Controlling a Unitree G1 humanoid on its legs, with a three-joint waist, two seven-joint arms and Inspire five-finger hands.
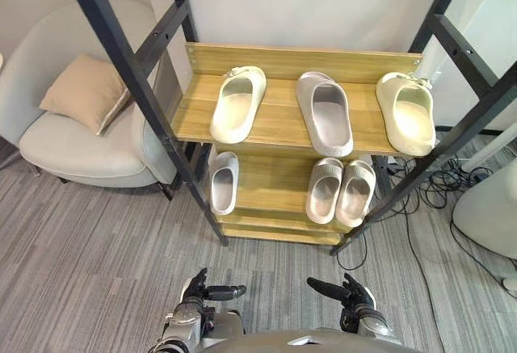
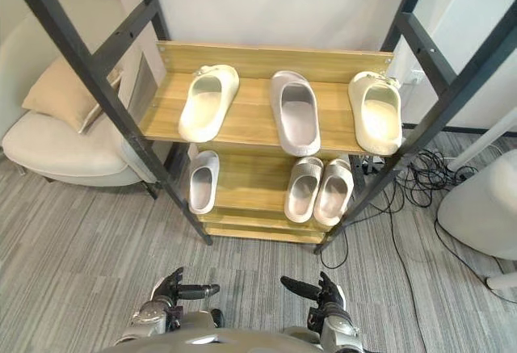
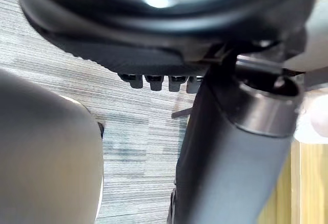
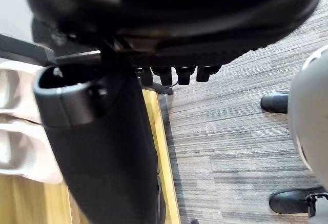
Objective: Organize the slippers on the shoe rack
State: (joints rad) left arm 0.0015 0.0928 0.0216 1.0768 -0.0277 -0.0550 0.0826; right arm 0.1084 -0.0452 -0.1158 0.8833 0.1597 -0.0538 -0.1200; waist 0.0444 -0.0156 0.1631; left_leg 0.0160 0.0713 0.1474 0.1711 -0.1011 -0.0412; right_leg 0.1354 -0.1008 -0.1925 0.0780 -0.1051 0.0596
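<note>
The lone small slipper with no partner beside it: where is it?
In the left eye view the lone slipper lies at the left end of the lower shelf, beside the front post, apart from the slipper pair on the right.

Six slippers in all, three on the rack's upper shelf and three on its lower shelf, beside one armchair holding one cushion
</note>
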